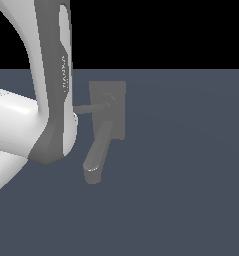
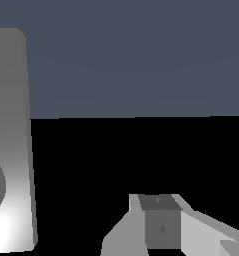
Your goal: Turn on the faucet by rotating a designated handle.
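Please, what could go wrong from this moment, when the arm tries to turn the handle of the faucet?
1. The arm hides the outer end of the handle in the exterior view, so contact cannot be confirmed. A push may miss or slip off the thin bar.
2. The thick spout of the faucet lies near the handle, so the arm might press on it instead.

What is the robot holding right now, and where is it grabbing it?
It cannot be told. The white-and-grey robot arm hides the outer end of the thin grey handle bar on the matte grey faucet, and the wrist view shows no grip.
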You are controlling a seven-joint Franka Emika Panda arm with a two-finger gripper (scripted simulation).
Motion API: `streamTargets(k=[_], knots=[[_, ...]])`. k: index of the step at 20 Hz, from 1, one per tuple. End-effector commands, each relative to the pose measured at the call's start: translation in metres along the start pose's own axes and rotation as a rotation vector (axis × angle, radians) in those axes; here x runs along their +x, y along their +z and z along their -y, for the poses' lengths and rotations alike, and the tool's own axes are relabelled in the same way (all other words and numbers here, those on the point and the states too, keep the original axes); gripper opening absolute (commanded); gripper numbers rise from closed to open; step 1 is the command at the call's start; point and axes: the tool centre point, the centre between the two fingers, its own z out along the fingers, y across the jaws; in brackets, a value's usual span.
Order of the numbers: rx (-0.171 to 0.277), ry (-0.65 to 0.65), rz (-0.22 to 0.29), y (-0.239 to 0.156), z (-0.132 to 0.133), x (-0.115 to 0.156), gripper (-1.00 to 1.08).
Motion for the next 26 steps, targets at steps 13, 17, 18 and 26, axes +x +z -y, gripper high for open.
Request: streamTargets(k=[13, 17, 18, 26], knots=[[0.048, -0.035, -0.064, -0.006, 0.039, 0.034, -1.0], [0.059, -0.034, -0.07, -0.009, 0.049, 0.036, -1.0], [0.06, -0.034, -0.07, -0.009, 0.049, 0.036, -1.0], [0.06, -0.034, -0.07, -0.007, 0.046, 0.018, -1.0]])
